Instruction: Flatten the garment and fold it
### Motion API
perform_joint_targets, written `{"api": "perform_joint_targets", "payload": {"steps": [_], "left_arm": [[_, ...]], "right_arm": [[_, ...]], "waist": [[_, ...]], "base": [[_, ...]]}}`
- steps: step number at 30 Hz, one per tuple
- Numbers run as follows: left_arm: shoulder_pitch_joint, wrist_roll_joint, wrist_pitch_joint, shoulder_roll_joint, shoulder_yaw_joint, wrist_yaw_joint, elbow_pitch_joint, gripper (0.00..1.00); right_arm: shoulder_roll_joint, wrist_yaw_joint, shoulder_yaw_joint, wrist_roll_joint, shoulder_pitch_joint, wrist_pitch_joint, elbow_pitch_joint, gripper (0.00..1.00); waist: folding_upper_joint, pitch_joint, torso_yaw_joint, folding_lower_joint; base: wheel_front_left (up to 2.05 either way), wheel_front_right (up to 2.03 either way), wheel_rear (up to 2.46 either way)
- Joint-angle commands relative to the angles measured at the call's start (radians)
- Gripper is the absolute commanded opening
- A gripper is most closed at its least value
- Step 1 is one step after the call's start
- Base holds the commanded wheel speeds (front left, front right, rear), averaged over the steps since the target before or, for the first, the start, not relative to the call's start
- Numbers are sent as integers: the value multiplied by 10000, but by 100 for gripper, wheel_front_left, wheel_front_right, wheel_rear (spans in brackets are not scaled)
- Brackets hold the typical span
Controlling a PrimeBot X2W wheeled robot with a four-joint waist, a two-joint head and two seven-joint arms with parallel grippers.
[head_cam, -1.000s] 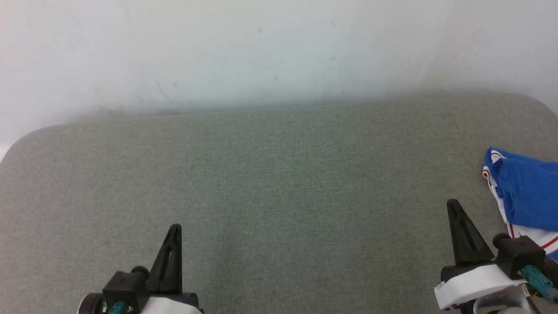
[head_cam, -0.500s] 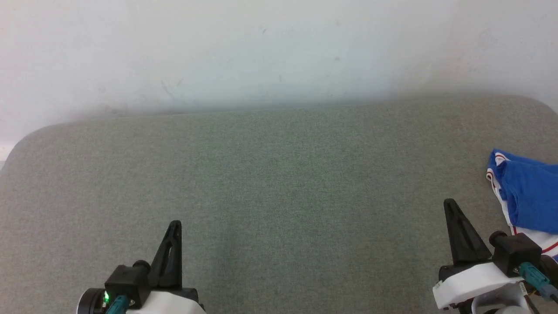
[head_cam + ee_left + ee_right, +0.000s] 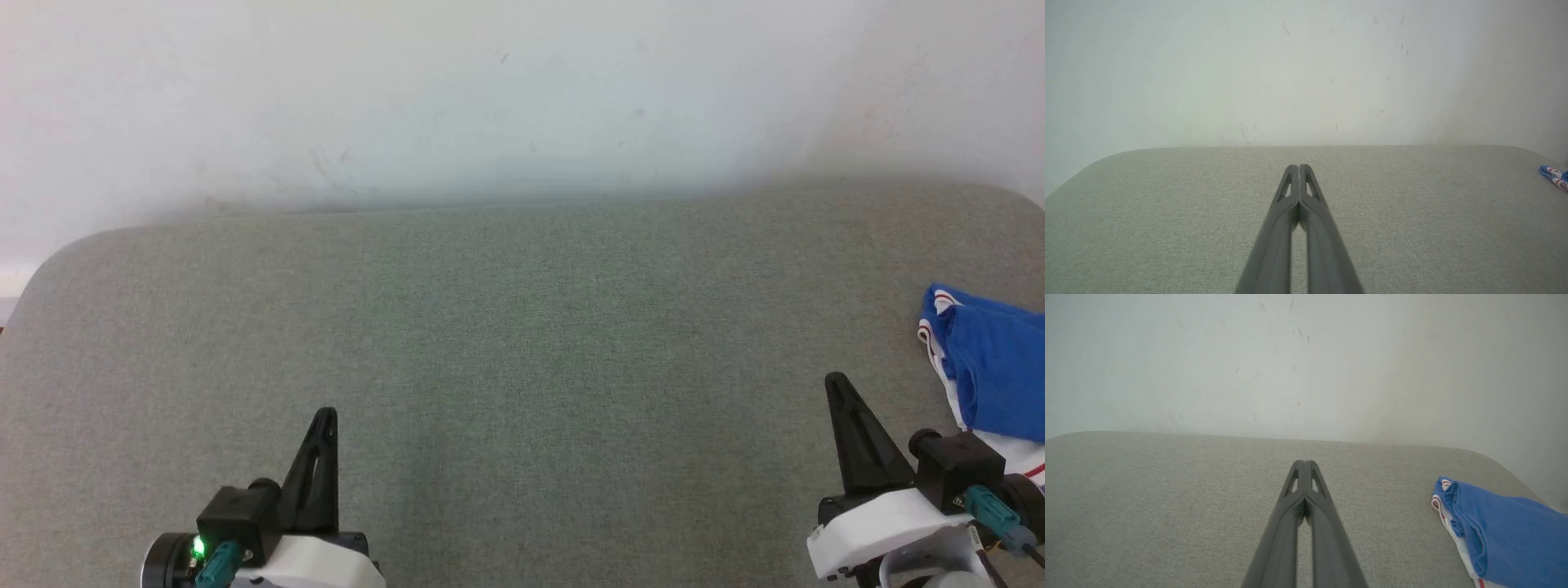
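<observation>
In the head view, a grey fabric-covered table (image 3: 522,327) with rounded far corners stood against a pale, scuffed wall (image 3: 522,98). The left gripper (image 3: 325,420) sat over the near edge, left of centre, its two dark fingers pressed together into one point and holding nothing. The right gripper (image 3: 837,388) sat over the near edge toward the right, equally closed and empty. The garment (image 3: 996,376) lay bunched at the table's right edge, short of the far right corner and just to the right of the right gripper without touching it. A blue layer lay over white cloth with red striped trim, and it ran out of the picture on the right.

In the left wrist view, the left gripper (image 3: 1299,168) had its fingertips meeting above the bare grey cloth (image 3: 1167,212), with nothing between them. A small tip of the garment (image 3: 1553,176), blue with red-and-white trim, showed far off at the table's right edge.

In the right wrist view, the right gripper (image 3: 1304,463) was closed tip to tip over the table (image 3: 1147,498). The garment (image 3: 1506,535) lay to its right by the rounded far right corner, apart from the fingers, its blue fabric folded over the white.
</observation>
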Motion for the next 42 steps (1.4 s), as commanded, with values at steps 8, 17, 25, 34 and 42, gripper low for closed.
{"api": "perform_joint_targets", "payload": {"steps": [8,17,25,34,42], "left_arm": [[-290,292,221,-119,159,-105,75,0],[-400,465,405,-198,275,-164,113,0],[-497,619,568,-268,378,-216,146,0],[-607,792,752,-346,494,-274,184,0],[-704,946,916,-416,598,-327,218,0]], "right_arm": [[18,-10,38,-117,-179,202,-136,0],[20,-11,79,-184,-208,387,-215,0],[23,-13,114,-244,-234,550,-286,0],[25,-14,155,-311,-263,734,-365,0],[28,-16,191,-371,-289,898,-436,0]], "waist": [[0,-14,68,-1],[0,-30,142,-1],[0,-43,207,-1],[0,-59,281,-1],[0,-72,346,-1]], "base": [[0,0,0],[0,0,0],[0,0,0],[0,0,0],[0,0,0]]}}
